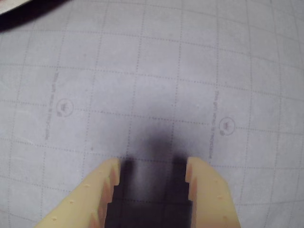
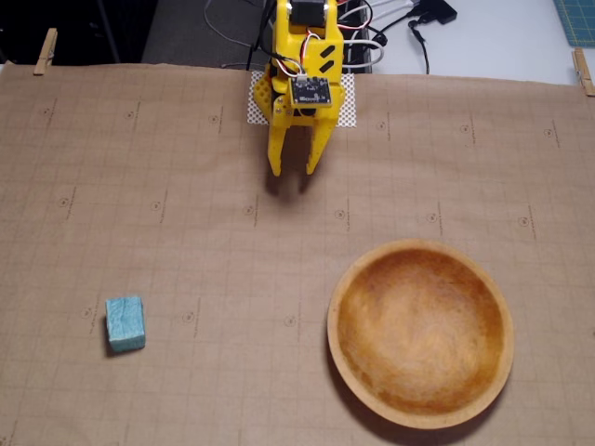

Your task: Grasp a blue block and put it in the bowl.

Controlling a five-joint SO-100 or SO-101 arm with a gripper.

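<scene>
In the fixed view, the small teal-blue block (image 2: 125, 323) lies on the brown gridded paper at the lower left. The large round wooden bowl (image 2: 420, 333) stands at the lower right and holds nothing. My yellow gripper (image 2: 295, 170) hangs near the arm's base at the top centre, far from both, fingers pointing down, open and empty. In the wrist view the gripper (image 1: 152, 166) shows two pale yellow fingers apart, with only bare gridded paper and their shadow between them. The block is out of the wrist view, but the bowl's rim shows at its top left.
The paper sheet (image 2: 186, 214) is clipped by wooden pegs (image 2: 45, 51) at its top corners. Cables and a dark device (image 2: 390, 28) lie behind the arm's base. A white mesh pad (image 2: 346, 107) sits under the base.
</scene>
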